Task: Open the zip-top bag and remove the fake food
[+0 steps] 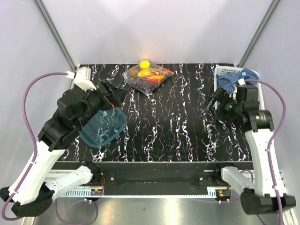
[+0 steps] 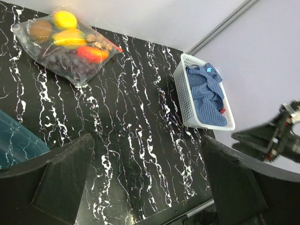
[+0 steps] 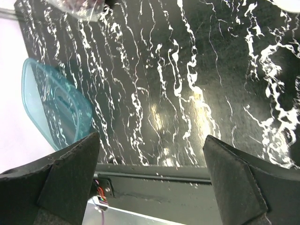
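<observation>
The zip-top bag (image 1: 148, 76) lies flat at the 12 o'clock edge of the black marbled table (image 1: 178, 122), well apart from both arms. The fake food (image 1: 146, 70) is all inside it: a yellow lemon (image 2: 64, 19), a brownish-orange ball (image 2: 41, 30), a yellow mango (image 2: 69, 37), dark grapes (image 2: 61, 58) and a red-orange piece (image 2: 91, 54). A bit of the orange-red zip strip (image 2: 117, 47) shows at the bag's 3 o'clock end; whether it is sealed cannot be told.

The left gripper (image 2: 147, 187) hangs above the table at about 10 o'clock, its jaws spread wide with nothing between them. Just beside it, toward 8 o'clock, sits a blue see-through tub (image 1: 103, 127).

The right gripper (image 3: 150, 178) hovers at about 3 o'clock, jaws also spread wide and holding nothing; only bare tabletop shows between its fingers. Behind it, in the 2 o'clock corner, stands a white basket (image 2: 180, 89) with a blue checked cloth (image 2: 206, 93) bunched inside.
</observation>
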Robot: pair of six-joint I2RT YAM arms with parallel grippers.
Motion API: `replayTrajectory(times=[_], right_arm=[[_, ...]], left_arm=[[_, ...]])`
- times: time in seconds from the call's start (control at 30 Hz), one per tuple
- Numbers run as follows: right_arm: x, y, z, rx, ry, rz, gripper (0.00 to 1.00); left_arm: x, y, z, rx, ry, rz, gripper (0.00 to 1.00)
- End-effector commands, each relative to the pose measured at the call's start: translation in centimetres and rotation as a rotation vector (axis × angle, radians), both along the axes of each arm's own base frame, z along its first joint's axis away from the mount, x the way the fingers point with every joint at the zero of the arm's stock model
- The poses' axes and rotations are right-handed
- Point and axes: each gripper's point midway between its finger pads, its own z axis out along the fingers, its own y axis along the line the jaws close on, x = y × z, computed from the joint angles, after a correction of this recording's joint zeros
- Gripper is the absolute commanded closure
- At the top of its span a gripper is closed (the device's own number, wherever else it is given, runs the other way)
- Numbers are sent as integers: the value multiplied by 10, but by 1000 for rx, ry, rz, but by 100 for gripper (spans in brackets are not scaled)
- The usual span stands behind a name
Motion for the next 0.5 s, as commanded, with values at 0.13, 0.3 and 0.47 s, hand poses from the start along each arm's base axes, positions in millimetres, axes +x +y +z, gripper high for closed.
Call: replayTrajectory(times=[0.13, 0.3, 0.47], right_arm=[[110, 19, -29, 111, -8, 11, 0], [192, 21, -44, 127, -51, -10, 0], [274, 47, -91, 173, -29, -8, 0]], left_arm=[[8, -12, -20, 72, 52, -47, 1], [13, -31, -46, 103, 135, -113, 1], [17, -38, -79, 196, 204, -160, 1]])
